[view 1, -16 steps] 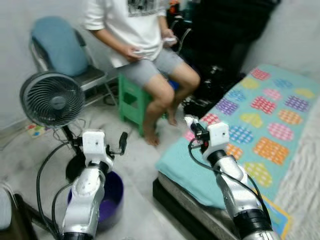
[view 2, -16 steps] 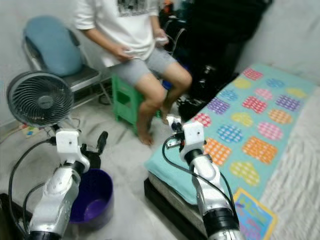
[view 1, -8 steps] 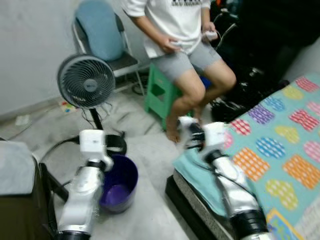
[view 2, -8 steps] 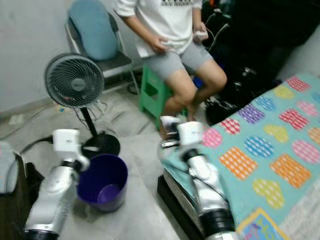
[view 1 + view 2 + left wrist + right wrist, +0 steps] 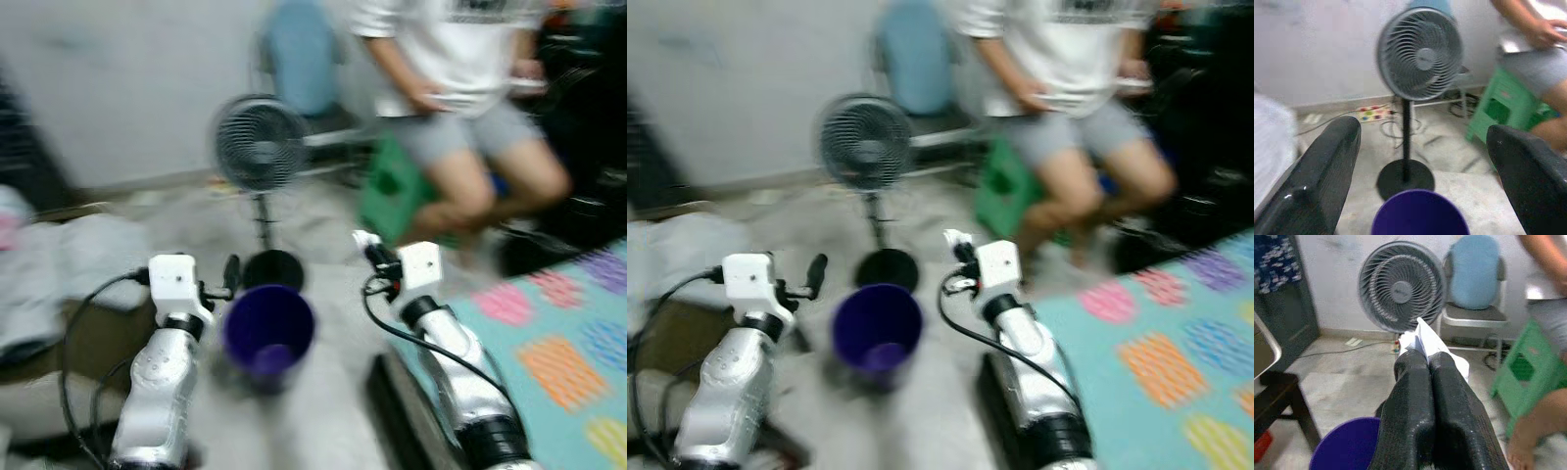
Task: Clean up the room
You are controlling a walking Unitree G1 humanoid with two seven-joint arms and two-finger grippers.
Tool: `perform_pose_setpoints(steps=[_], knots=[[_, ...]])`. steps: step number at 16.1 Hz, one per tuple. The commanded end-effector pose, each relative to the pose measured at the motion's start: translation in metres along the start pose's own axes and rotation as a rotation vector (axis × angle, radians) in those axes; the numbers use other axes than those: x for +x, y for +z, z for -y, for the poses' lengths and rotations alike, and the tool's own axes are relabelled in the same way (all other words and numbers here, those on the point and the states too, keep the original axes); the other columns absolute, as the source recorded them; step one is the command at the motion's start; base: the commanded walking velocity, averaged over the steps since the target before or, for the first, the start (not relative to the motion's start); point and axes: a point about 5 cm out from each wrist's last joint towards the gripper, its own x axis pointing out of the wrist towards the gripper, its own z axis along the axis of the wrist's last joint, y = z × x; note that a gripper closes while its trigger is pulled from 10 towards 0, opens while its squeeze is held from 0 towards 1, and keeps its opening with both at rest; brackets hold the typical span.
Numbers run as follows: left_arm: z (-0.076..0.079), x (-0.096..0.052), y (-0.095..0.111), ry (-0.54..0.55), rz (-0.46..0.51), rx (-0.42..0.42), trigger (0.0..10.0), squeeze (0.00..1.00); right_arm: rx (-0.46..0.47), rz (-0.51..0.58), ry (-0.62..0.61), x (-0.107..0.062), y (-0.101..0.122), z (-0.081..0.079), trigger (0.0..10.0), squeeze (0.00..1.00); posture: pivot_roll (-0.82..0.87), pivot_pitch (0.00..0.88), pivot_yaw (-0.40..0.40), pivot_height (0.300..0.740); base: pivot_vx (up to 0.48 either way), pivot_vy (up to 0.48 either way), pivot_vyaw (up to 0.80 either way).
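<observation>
A purple bucket (image 5: 266, 333) stands on the pale floor between my two arms, just in front of a standing fan's (image 5: 260, 145) round base. My right gripper (image 5: 1429, 357) is shut on a scrap of white paper (image 5: 1422, 339), held above and beside the bucket's (image 5: 1347, 450) rim. In the head view that gripper (image 5: 370, 247) hangs to the right of the bucket. My left gripper (image 5: 1422, 132) is open with nothing between its fingers, and the bucket (image 5: 1420, 213) lies below it. The head views are blurred.
A person (image 5: 470, 88) sits on a green stool (image 5: 392, 186) at the back right. A bed with a colourful patterned cover (image 5: 563, 343) is on the right. A chair with a blue cushion (image 5: 304, 44) stands by the wall. Pale cloth (image 5: 78, 264) is heaped on the left.
The camera has swung to the left, so the whole scene has slid right. The bucket now sits between the arms. The right gripper still holds the paper.
</observation>
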Motion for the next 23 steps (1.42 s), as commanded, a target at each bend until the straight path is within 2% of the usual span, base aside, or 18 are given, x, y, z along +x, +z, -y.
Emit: perform_pose_setpoints(steps=[1, 4, 9, 21, 23], knots=[[0.0002, -0.0004, 0.0007, -0.003, -0.007, 0.008, 10.0, 0.00, -0.001, 0.000, 0.000, -0.0009, 0.0010, 0.0007, 10.0, 0.00, -0.02, 0.048, -0.015, 0.740, 0.000, 0.000, 0.80], [-0.0004, -0.0029, 0.0004, -0.009, -0.017, 0.007, 10.0, 0.00, -0.008, 0.000, 0.008, -0.0021, 0.0013, -0.0008, 10.0, 0.00, -0.03, 0.060, -0.014, 0.740, 0.000, 0.000, 0.80], [0.0041, -0.0042, 0.0018, -0.061, -0.009, -0.030, 10.0, 0.00, 0.003, -0.004, -0.003, -0.0038, 0.0005, -0.0001, 10.0, 0.00, -0.03, 0.071, -0.009, 0.740, 0.000, 0.000, 0.00], [0.0037, -0.0023, 0.0027, -0.069, -0.011, -0.044, 10.0, 0.00, -0.011, 0.000, 0.009, -0.0022, 0.0021, -0.0018, 10.0, 0.00, -0.03, 0.071, -0.006, 0.740, 0.268, 0.000, 0.00], [0.0039, -0.0016, 0.0027, -0.070, -0.011, -0.043, 10.0, 0.00, -0.012, 0.002, 0.008, -0.0020, 0.0023, -0.0021, 10.0, 0.00, -0.03, 0.069, -0.005, 0.740, 0.274, 0.000, 0.55]])
